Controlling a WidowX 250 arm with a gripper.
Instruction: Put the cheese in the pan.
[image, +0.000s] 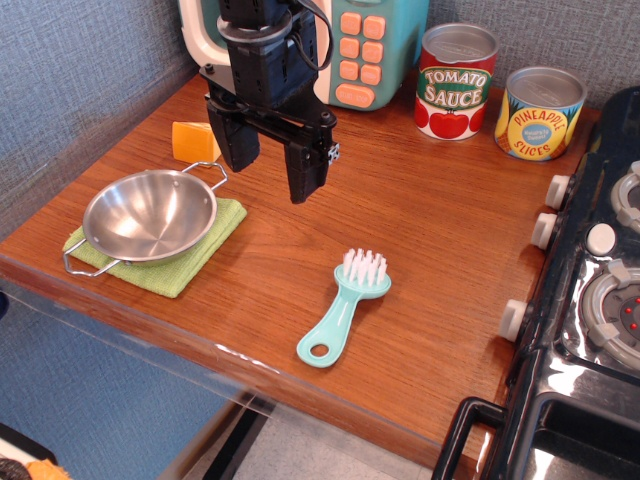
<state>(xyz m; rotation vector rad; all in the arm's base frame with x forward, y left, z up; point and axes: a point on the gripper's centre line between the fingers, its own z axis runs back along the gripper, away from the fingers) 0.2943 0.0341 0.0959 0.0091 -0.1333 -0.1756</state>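
Note:
The cheese (193, 141) is a small orange-yellow wedge on the wooden table, at the back left, partly hidden behind my left finger. The pan (150, 214) is a shiny steel bowl with two wire loop handles, resting on a green cloth (190, 262) near the left front edge. My black gripper (270, 168) hangs open and empty above the table, just right of the cheese and behind and to the right of the pan.
A teal brush (346, 305) lies on the table in front of the gripper. A toy microwave (368, 50) stands behind it. A tomato sauce can (455, 82) and pineapple can (539, 113) stand at the back right. A black toy stove (590, 300) fills the right side.

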